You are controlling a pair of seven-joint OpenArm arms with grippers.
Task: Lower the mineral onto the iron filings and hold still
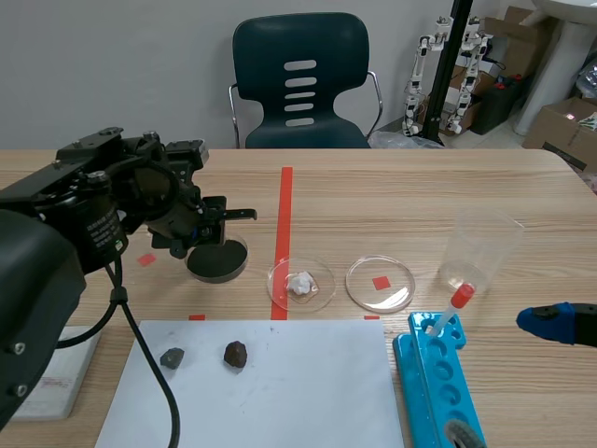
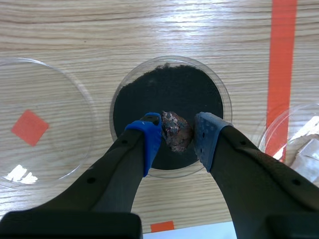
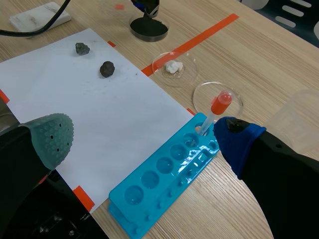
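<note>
The left gripper (image 2: 178, 142) is clamped on the mineral (image 2: 175, 130), a mottled brown lump pinched between its blue pads. It hangs over the near part of the black filings (image 2: 169, 89). Whether the lump touches them I cannot tell. The filings lie in a round dish (image 2: 227, 92), whose near rim is close to the far edge of the paper (image 1: 280, 392).

Just left of that dish is a second dish (image 2: 55, 94) over a red square, their rims nearly meeting. To the right there is open wood crossed by the red tape line, then a third dish (image 1: 322, 280) with a white lump (image 1: 300, 284), and a fourth (image 1: 359, 280) over another red square. That makes four dishes in a row.

Two stones lie on the paper, one grey (image 1: 172, 357) and one dark brown (image 1: 235, 354), well apart from the dishes. One cup (image 1: 480, 247) stands far right. Near it, at the paper's right edge, is one blue rack (image 1: 438, 383) with one red-capped dropper (image 1: 452, 308).

The right gripper (image 3: 143, 140) waits raised at the right table (image 1: 420, 196) edge, fingers spread wide with nothing between them. One chair (image 1: 298, 84) stands beyond the far edge.
</note>
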